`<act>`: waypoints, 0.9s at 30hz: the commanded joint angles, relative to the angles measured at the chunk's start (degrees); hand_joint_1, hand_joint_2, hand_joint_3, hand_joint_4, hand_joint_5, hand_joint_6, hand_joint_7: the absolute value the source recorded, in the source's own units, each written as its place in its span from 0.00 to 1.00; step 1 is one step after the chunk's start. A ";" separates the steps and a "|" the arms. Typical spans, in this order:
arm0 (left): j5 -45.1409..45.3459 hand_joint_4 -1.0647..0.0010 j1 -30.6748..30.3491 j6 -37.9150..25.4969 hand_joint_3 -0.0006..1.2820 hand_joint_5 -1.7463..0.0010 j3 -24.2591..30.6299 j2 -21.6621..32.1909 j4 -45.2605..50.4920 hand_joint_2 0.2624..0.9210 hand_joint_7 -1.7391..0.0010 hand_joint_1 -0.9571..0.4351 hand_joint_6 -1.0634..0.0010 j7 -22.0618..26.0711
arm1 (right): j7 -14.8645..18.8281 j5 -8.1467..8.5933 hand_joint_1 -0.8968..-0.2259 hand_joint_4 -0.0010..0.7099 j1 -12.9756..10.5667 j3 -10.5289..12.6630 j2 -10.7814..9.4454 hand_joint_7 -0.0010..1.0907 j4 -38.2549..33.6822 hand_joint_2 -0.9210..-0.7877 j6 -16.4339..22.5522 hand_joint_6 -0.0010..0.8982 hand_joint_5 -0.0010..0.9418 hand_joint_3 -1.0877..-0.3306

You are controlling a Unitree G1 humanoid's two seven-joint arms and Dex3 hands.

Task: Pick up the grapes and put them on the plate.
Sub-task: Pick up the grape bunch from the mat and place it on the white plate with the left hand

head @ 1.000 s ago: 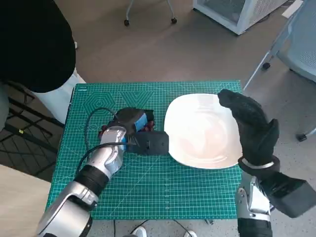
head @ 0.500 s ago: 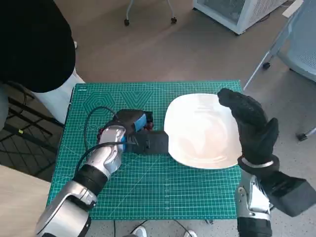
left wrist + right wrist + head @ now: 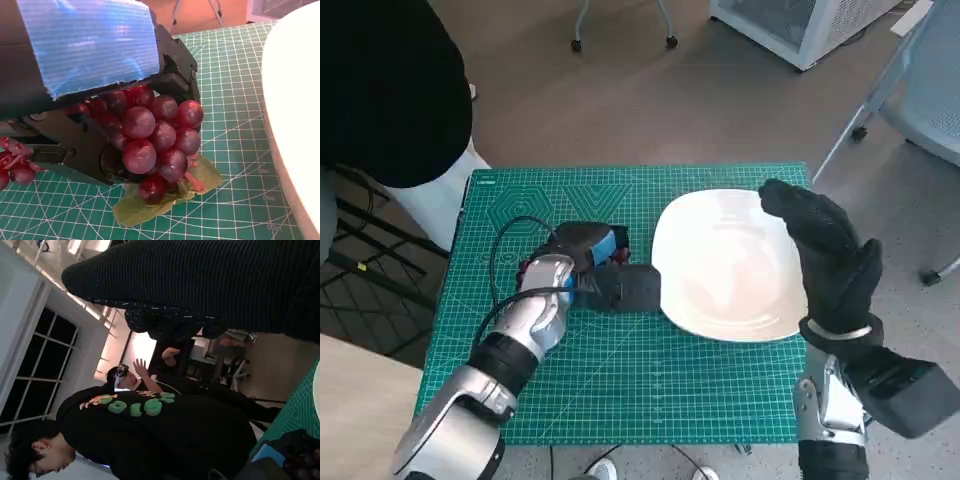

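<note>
On green cutting mat point(image 3: 650, 390), white plate point(image 3: 720, 270), brown floor point(image 3: 620, 100)

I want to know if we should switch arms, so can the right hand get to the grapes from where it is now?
Probably not easily. The right hand is raised over the far edge of the plate, which lies between it and the grapes. The left hand already covers and grips the bunch, blocking access.

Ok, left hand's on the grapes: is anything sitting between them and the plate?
Nothing visible on the mat between them. The grapes, under the left hand, lie just beside the white plate. The right hand hovers over the plate's far edge, not in the path.
</note>
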State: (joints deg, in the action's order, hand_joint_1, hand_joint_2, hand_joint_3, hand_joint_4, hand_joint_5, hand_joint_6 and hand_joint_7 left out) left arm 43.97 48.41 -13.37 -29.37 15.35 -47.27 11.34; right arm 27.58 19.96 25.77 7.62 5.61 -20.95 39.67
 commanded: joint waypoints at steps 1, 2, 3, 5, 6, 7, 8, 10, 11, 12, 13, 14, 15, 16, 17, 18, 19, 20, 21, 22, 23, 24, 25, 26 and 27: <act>-0.30 0.49 -0.73 -1.28 0.12 0.15 -0.44 0.19 -0.25 1.00 0.42 0.69 0.43 0.95 | -0.13 -0.02 0.37 0.43 -0.97 0.08 -0.32 0.40 -0.15 0.00 -0.45 0.01 0.00 0.47; -0.30 0.50 -0.85 -1.46 0.12 0.14 -0.38 0.33 0.27 1.00 0.42 0.69 0.43 1.09 | -0.13 0.00 0.37 0.43 -1.01 0.07 -0.32 0.40 -0.10 0.00 -0.47 0.01 0.00 0.47; -0.32 0.50 -1.00 -1.66 0.13 0.14 -0.31 0.49 0.89 1.00 0.42 0.69 0.42 1.24 | -0.13 0.01 0.37 0.43 -1.04 0.07 -0.32 0.40 -0.06 0.00 -0.49 0.01 0.00 0.47; -0.38 0.52 -1.38 -2.09 0.13 0.13 -0.10 0.85 2.35 1.00 0.43 0.69 0.42 1.56 | -0.14 0.01 0.37 0.43 -1.08 0.07 -0.33 0.40 -0.02 0.00 -0.50 0.01 0.00 0.47; -0.42 0.53 -1.60 -2.32 0.13 0.12 0.03 1.06 3.20 1.00 0.43 0.69 0.41 1.73 | -0.15 0.00 0.37 0.43 -1.08 0.08 -0.34 0.40 -0.02 0.00 -0.50 0.01 0.00 0.47; -0.45 0.53 -1.82 -2.57 0.14 0.12 0.16 1.29 4.09 1.00 0.43 0.69 0.41 1.93 | -0.17 0.00 0.37 0.43 -1.09 0.08 -0.35 0.40 -0.03 0.00 -0.50 0.01 0.00 0.47; -0.47 0.54 -2.03 -2.83 0.14 0.11 0.30 1.53 5.02 1.00 0.43 0.69 0.41 2.15 | -0.18 -0.01 0.37 0.43 -1.09 0.09 -0.36 0.40 -0.05 0.00 -0.50 0.01 0.00 0.47; -0.42 0.55 -2.52 -3.50 0.14 0.11 0.56 2.09 7.28 1.00 0.43 0.69 0.41 2.78 | -0.19 -0.03 0.37 0.43 -1.09 0.10 -0.39 0.40 -0.13 0.00 -0.46 0.01 0.00 0.47; -0.36 0.55 -2.82 -3.88 0.14 0.11 0.71 2.42 8.63 1.00 0.43 0.69 0.41 3.15 | -0.19 -0.04 0.37 0.43 -1.08 0.10 -0.42 0.40 -0.17 0.00 -0.43 0.01 0.00 0.47; -0.28 0.55 -3.16 -4.28 0.14 0.11 0.87 2.77 10.10 1.00 0.43 0.69 0.42 3.54 | -0.20 -0.06 0.37 0.43 -1.08 0.10 -0.44 0.40 -0.22 0.00 -0.40 0.01 0.00 0.47; -0.20 0.55 -3.53 -4.67 0.14 0.11 1.04 3.13 11.66 1.00 0.43 0.69 0.42 3.91 | -0.21 -0.07 0.37 0.43 -1.08 0.10 -0.47 0.40 -0.24 0.00 -0.38 0.01 0.00 0.47; -0.12 0.54 -3.94 -5.07 0.14 0.11 1.22 3.51 13.29 1.00 0.43 0.69 0.43 4.28 | -0.23 -0.09 0.37 0.43 -1.09 0.09 -0.50 0.40 -0.24 0.00 -0.38 0.01 0.00 0.47; 0.00 0.53 -4.40 -5.48 0.14 0.11 1.41 3.93 15.11 1.00 0.42 0.69 0.43 4.65 | -0.26 -0.11 0.37 0.43 -1.09 0.07 -0.54 0.40 -0.22 0.00 -0.39 0.01 0.00 0.47; 0.14 0.53 -4.91 -5.91 0.14 0.12 1.62 4.38 17.07 1.00 0.42 0.69 0.43 5.03 | -0.29 -0.12 0.37 0.43 -1.10 0.06 -0.59 0.40 -0.19 0.00 -0.41 0.01 0.00 0.47; 0.31 0.52 -5.43 -6.27 0.14 0.13 1.83 4.85 19.03 1.00 0.42 0.69 0.43 5.35 | -0.33 -0.13 0.37 0.43 -1.11 0.04 -0.63 0.40 -0.15 0.00 -0.45 0.01 0.00 0.47; 0.50 0.51 -5.95 -6.58 0.13 0.13 2.04 5.31 20.98 1.00 0.42 0.69 0.43 5.63 | -0.37 -0.13 0.37 0.43 -1.12 0.03 -0.67 0.40 -0.12 0.00 -0.49 0.01 0.00 0.47; 0.69 0.50 -6.41 -6.79 0.13 0.14 2.22 5.75 22.71 1.00 0.42 0.69 0.43 5.83 | -0.40 -0.14 0.37 0.43 -1.13 0.02 -0.71 0.40 -0.08 0.00 -0.53 0.01 0.00 0.47; 0.87 0.48 -6.84 -6.94 0.12 0.15 2.38 6.17 24.31 1.00 0.42 0.69 0.43 5.97 | -0.44 -0.16 0.37 0.43 -1.15 0.01 -0.75 0.40 -0.04 0.00 -0.57 0.01 0.00 0.47; 1.03 0.47 -7.22 -7.06 0.12 0.16 2.52 6.58 25.78 1.00 0.41 0.69 0.43 6.09 | -0.46 -0.17 0.37 0.43 -1.17 0.00 -0.79 0.40 -0.01 0.00 -0.59 0.01 0.00 0.47; 1.19 0.46 -7.57 -7.16 0.11 0.17 2.66 6.97 27.15 1.00 0.41 0.69 0.44 6.18 | -0.48 -0.19 0.37 0.43 -1.20 -0.01 -0.83 0.40 0.01 0.00 -0.60 0.01 0.00 0.47; 1.35 0.45 -7.89 -7.24 0.11 0.18 2.83 7.35 28.52 1.00 0.40 0.69 0.44 6.27 | -0.51 -0.21 0.37 0.43 -1.22 -0.02 -0.87 0.40 0.03 0.00 -0.61 0.01 0.00 0.47; 1.53 0.44 -8.18 -7.31 0.11 0.19 3.02 7.74 29.87 1.00 0.40 0.69 0.44 6.35 | -0.53 -0.22 0.37 0.43 -1.23 -0.02 -0.90 0.40 0.04 0.00 -0.62 0.01 0.00 0.47; 1.71 0.44 -8.43 -7.39 0.10 0.19 3.22 8.11 31.21 1.00 0.40 0.69 0.44 6.45 | -0.56 -0.24 0.37 0.43 -1.23 -0.03 -0.94 0.40 0.04 0.00 -0.63 0.01 0.00 0.47; 1.89 0.43 -8.67 -7.47 0.10 0.20 3.44 8.48 32.55 1.00 0.40 0.69 0.44 6.58 | -0.59 -0.27 0.37 0.43 -1.24 -0.03 -0.97 0.40 0.05 0.00 -0.62 0.01 0.00 0.47; 2.06 0.42 -8.89 -7.59 0.10 0.21 3.66 8.82 33.86 1.00 0.40 0.69 0.44 6.74 | -0.61 -0.29 0.37 0.43 -1.24 -0.03 -1.00 0.40 0.05 0.00 -0.62 0.01 0.00 0.47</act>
State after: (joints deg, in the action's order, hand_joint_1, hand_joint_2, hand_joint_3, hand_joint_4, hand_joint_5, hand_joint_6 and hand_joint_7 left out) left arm 45.16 40.74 -20.46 -26.68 22.79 -17.73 17.37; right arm 27.48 19.94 25.70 7.55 5.01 -20.67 39.65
